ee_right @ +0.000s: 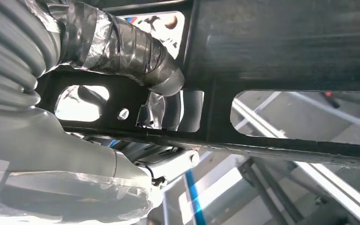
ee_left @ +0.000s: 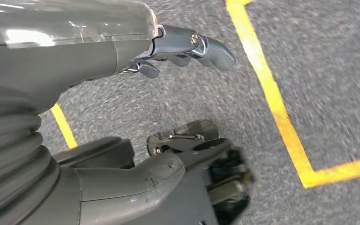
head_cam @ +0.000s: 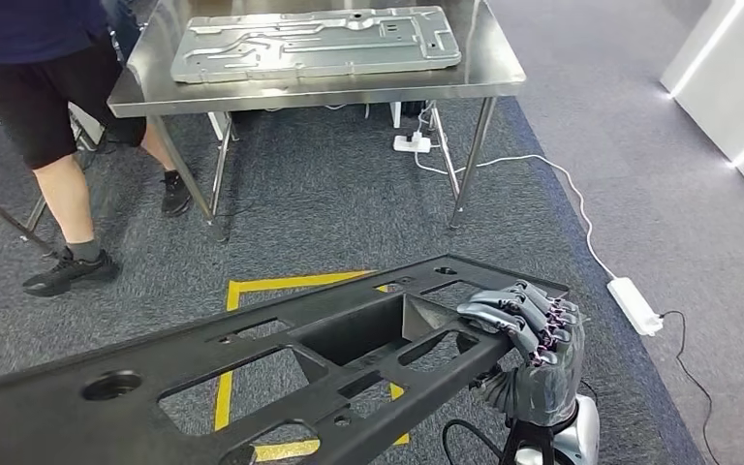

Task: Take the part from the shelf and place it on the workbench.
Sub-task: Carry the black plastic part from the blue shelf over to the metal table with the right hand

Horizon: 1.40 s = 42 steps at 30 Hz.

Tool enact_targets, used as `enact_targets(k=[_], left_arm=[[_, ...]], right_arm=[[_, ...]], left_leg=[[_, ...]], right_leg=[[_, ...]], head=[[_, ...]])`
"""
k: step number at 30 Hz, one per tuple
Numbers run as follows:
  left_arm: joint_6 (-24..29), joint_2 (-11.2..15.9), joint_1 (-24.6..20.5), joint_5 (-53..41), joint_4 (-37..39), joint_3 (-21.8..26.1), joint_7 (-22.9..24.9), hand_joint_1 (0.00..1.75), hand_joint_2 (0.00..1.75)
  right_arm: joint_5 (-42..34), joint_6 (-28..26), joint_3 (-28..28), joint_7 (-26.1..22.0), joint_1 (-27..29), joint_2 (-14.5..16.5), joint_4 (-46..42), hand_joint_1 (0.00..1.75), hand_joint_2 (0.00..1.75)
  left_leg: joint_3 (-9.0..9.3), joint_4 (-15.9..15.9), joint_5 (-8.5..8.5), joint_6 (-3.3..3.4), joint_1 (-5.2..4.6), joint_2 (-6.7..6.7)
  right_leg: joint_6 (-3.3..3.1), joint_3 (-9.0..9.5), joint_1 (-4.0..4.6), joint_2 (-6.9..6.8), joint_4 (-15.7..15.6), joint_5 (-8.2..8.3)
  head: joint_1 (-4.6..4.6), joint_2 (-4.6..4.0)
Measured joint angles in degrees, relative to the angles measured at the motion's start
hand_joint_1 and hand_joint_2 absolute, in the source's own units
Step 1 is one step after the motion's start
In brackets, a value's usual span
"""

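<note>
- While the robot faces the workbench [head_cam: 504, 73], its right hand [head_cam: 533, 344] has its fingers wrapped over the near rail of one long black frame part [head_cam: 281, 363], gripping it near the right end.
- From the right wrist view that hand [ee_right: 136, 70] sits against the black part [ee_right: 272, 56], thumb against its underside.
- That part runs across the bottom of the head view, held up over the grey carpet [head_cam: 349, 203], well short of the workbench.
- Left hand [ee_left: 187, 47] hangs over the carpet with nothing in it, fingers a bit curled but apart.
- One steel workbench up ahead, with one flat silver stamped panel [head_cam: 315, 44] lying on it.
- One person [head_cam: 48, 87] in dark shorts and black shoes stands at the bench's left corner.
- Yellow tape lines [head_cam: 291, 283] mark a box on the floor under the part.
- Two white power strips on the floor: one [head_cam: 412, 143] under the bench, one [head_cam: 635, 305] off to the right, joined by a white cable [head_cam: 552, 174].
</note>
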Motion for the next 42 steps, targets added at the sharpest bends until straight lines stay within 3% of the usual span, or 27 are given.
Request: enact_targets(k=[1, 3, 5, 6, 8, 9, 11, 12, 14, 15, 16, 18, 20, 22, 25, 26, 28, 30, 31, 32, 33, 35, 39, 41, 42], left_arm=[[0.0, 0.0, 0.1, 0.0, 0.0, 0.0, 0.0, 0.0, 1.75], [0.0, 0.0, 0.0, 0.0, 0.0, 0.0, 0.0, 0.0, 1.75], [0.0, 0.0, -0.2, 0.1, 0.0, 0.0, 0.0, 0.0, 1.75], [0.0, 0.0, -0.2, 0.1, 0.0, 0.0, 0.0, 0.0, 1.75], [0.0, 0.0, -0.2, 0.1, 0.0, 0.0, 0.0, 0.0, 1.75], [0.0, 0.0, -0.2, 0.1, 0.0, 0.0, 0.0, 0.0, 1.75], [0.0, 0.0, -0.5, 0.1, 0.0, 0.0, 0.0, 0.0, 1.75], [0.0, 0.0, -0.6, 0.1, 0.0, 0.0, -0.1, 0.0, 1.75], [-0.3, 0.0, -0.7, 0.1, 0.0, 0.0, -0.3, 0.0, 1.75], [-0.5, 0.0, -0.7, 0.1, 0.0, 0.0, -0.4, 0.0, 1.75], [-0.8, 0.0, -0.7, 0.1, 0.0, 0.0, -0.7, 0.0, 1.75], [-1.3, -0.1, -0.7, 0.1, 0.0, 0.0, -1.0, 0.0, 1.75], [-1.5, -0.1, -0.7, 0.1, 0.0, 0.0, -1.3, 0.0, 1.75], [-1.6, -0.2, -0.6, 0.1, 0.0, 0.0, -1.4, 0.0, 1.75], [-1.7, -0.1, -0.6, 0.3, 0.0, 0.1, -1.8, 0.0, 1.75], [-1.8, -0.1, -0.6, 0.5, 0.0, 0.1, -2.0, 0.0, 1.75], [-1.9, -0.1, -0.6, 0.9, 0.0, 0.1, -2.5, 0.0, 1.75], [-2.1, -0.1, -0.4, 1.1, 0.0, 0.2, -2.9, 0.0, 1.75], [-2.2, 0.0, -0.3, 1.1, 0.0, 0.2, -3.0, 0.0, 1.75], [-2.4, 0.0, -0.3, 1.1, 0.0, 0.3, -3.2, 0.0, 1.75], [-2.7, 0.1, -0.3, 1.1, 0.0, 0.3, -3.4, 0.0, 1.75], [-3.3, 0.2, -0.4, 1.2, 0.0, 0.4, -3.7, 0.0, 1.75], [-4.1, 0.2, -0.3, 1.4, 0.0, 0.5, -4.0, 0.0, 1.75], [-4.5, 0.2, -0.4, 1.4, 0.0, 0.5, -4.2, 0.0, 1.75], [-4.6, 0.2, -0.4, 1.4, 0.0, 0.5, -4.3, 0.0, 1.75]], right_arm=[[0.0, 0.0, -0.1, 0.0, 0.0, 0.0, 0.0, 1.75, 1.75], [-0.2, 0.0, -0.3, 0.0, -0.1, 0.0, 0.0, 1.75, 1.75], [-0.4, 0.0, -0.6, 0.1, -0.4, 0.0, 0.0, 1.75, 1.75], [-0.5, 0.0, -0.7, 0.1, -0.6, 0.0, 0.0, 1.75, 1.75], [-0.8, 0.0, -0.9, 0.2, -1.2, -0.1, 0.0, 1.75, 1.75], [-0.9, 0.0, -1.0, 0.3, -1.5, -0.1, 0.0, 1.75, 1.75], [-1.2, 0.0, -1.3, 0.4, -1.9, -0.1, 0.0, 1.75, 1.75], [-1.4, 0.0, -1.4, 0.5, -2.0, -0.2, 0.1, 1.75, 1.75], [-2.1, 0.0, -1.9, 0.5, -2.0, -0.2, 0.1, 1.75, 1.75], [-2.5, 0.0, -2.1, 0.5, -2.0, -0.2, 0.1, 1.75, 1.75], [-3.1, 0.0, -2.3, 0.4, -2.0, -0.2, 0.1, 1.75, 1.75], [-3.9, 0.0, -2.8, 0.2, -2.0, -0.3, 0.1, 1.75, 1.75], [-4.3, 0.0, -3.3, 0.1, -2.0, -0.3, 0.1, 1.75, 1.75], [-4.5, 0.0, -3.7, 0.1, -1.9, -0.3, 0.1, 1.75, 1.75], [-4.9, 0.0, -4.0, 0.0, -1.8, -0.3, 0.1, 1.75, 1.75], [-5.2, 0.0, -4.1, -0.1, -1.8, -0.3, 0.1, 1.75, 1.75], [-6.0, 0.0, -4.4, -0.3, -1.4, -0.2, 0.1, 1.75, 1.75], [-6.6, 0.0, -4.7, -0.6, -0.9, -0.2, 0.2, 1.75, 1.75], [-6.7, 0.0, -4.8, -0.8, -0.7, -0.2, 0.2, 1.75, 1.75], [-6.9, 0.0, -4.8, -1.0, -0.5, -0.2, 0.2, 1.75, 1.75], [-6.9, 0.0, -4.8, -1.1, -0.4, -0.2, 0.2, 1.75, 1.75], [-7.0, 0.0, -4.8, -1.3, -0.3, -0.2, 0.2, 1.75, 1.75], [-7.1, 0.0, -4.9, -1.7, -0.2, -0.2, 0.2, 1.75, 1.75], [-7.1, 0.0, -5.0, -1.8, -0.3, -0.2, 0.2, 1.75, 1.75], [-7.1, 0.0, -5.1, -1.8, -0.3, -0.2, 0.2, 1.75, 1.75]], left_leg=[[0.99, -1.9, 1.39, -0.08, 0.07, 0.3], [5.17, -9.5, 4.74, 0.17, -0.09, 2.34], [7.83, -14.5, 6.03, 0.83, -0.48, 4.04], [7.92, -14.9, 5.8, 1.19, -0.71, 4.08], [7.86, -15.2, 6.02, 1.86, -0.66, 2.86], [7.95, -15.5, 6.16, 2.22, -0.52, 2.3], [8.16, -15.9, 6.47, 2.89, -0.16, 1.3], [8.15, -15.9, 6.49, 3.09, -0.19, 0.84], [8.15, -15.9, 6.42, 3.33, -0.32, -0.09], [8.19, -15.8, 6.36, 3.35, -0.4, -0.55], [8.27, -15.7, 6.26, 3.34, -0.45, -0.97], [8.52, -15.5, 6.0, 3.16, -0.5, -1.64], [8.56, -15.2, 5.73, 2.71, -0.66, -2.03], [8.5, -15.3, 5.67, 2.07, -0.71, -2.18], [8.09, -14.2, 4.61, 1.15, -0.72, -1.66], [7.16, -12.0, 3.21, 0.9, -0.68, -1.24], [3.8, -4.7, -0.6, 0.41, -0.37, -0.53], [1.26, 0.6, -2.19, 0.02, -0.14, -0.22], [1.52, 0.1, -1.32, -0.06, -0.07, -0.11], [2.97, -2.7, 0.5, -0.04, -0.03, 0.01], [5.12, -7.0, 2.52, 0.08, -0.02, 0.18], [8.55, -13.7, 4.82, 0.53, -0.22, 0.43], [9.27, -15.5, 5.06, 1.81, -0.38, 0.25], [9.47, -16.0, 5.3, 2.59, -0.16, 0.19], [9.54, -16.1, 5.34, 2.85, -0.12, 0.18]], right_leg=[[0.14, 0.1, -0.03, -0.74, 0.2, -0.24], [0.62, 0.49, 0.03, -2.12, 0.6, -0.88], [1.24, 0.83, 0.34, -3.18, 0.8, -1.42], [1.54, 0.95, 0.5, -3.64, 0.8, -1.53], [2.14, 1.23, 0.47, -4.18, 0.7, -1.73], [2.46, 1.2, 0.33, -3.38, 1.1, -2.17], [2.93, -0.54, 0.0, -0.26, 5.1, -4.77], [3.02, -2.37, -0.05, 1.22, 8.8, -6.58], [3.1, -6.4, -0.08, 2.19, 15.7, -8.89], [3.06, -7.5, -0.07, 2.26, 16.9, -8.44], [2.92, -7.51, -0.06, 2.28, 15.8, -6.81], [2.35, -4.94, 0.02, 2.51, 8.8, -2.14], [1.78, -2.55, 0.28, 2.84, 2.9, 0.22], [1.44, -2.14, 0.57, 2.95, 1.7, 0.25], [0.54, -1.72, 0.06, 2.65, 0.9, 0.72], [0.22, -1.54, -0.13, 2.46, 0.6, 0.85], [-0.12, -1.46, -0.04, 2.07, 0.5, 0.81], [-0.13, -1.46, 0.02, 1.8, 0.6, 0.69], [-0.04, -1.41, 0.01, 1.75, 0.7, 0.61], [0.1, -1.31, -0.02, 1.74, 0.8, 0.49], [0.32, -1.19, -0.05, 1.73, 0.9, 0.33], [0.88, -1.13, 0.14, 1.72, 1.2, 0.01], [2.12, -1.09, 0.23, 1.69, 1.3, -0.21], [2.6, -2.21, 0.1, 1.82, 3.8, -2.03], [2.76, -3.66, 0.04, 1.9, 6.9, -3.75]], head=[[-0.01, 0.0], [-0.01, 0.0], [0.03, 0.0], [0.04, 0.0], [0.03, 0.0], [0.03, 0.0], [0.06, 0.0], [0.08, 0.0], [0.08, 0.0], [0.08, 0.0], [0.08, 0.0], [0.08, 0.01], [0.07, 0.01], [0.06, 0.0], [0.04, 0.0], [0.04, 0.0], [0.02, 0.0], [0.03, 0.0], [0.02, 0.0], [0.02, 0.0], [0.02, 0.0], [0.03, 0.0], [0.06, 0.0], [0.08, 0.0], [0.09, 0.0]])
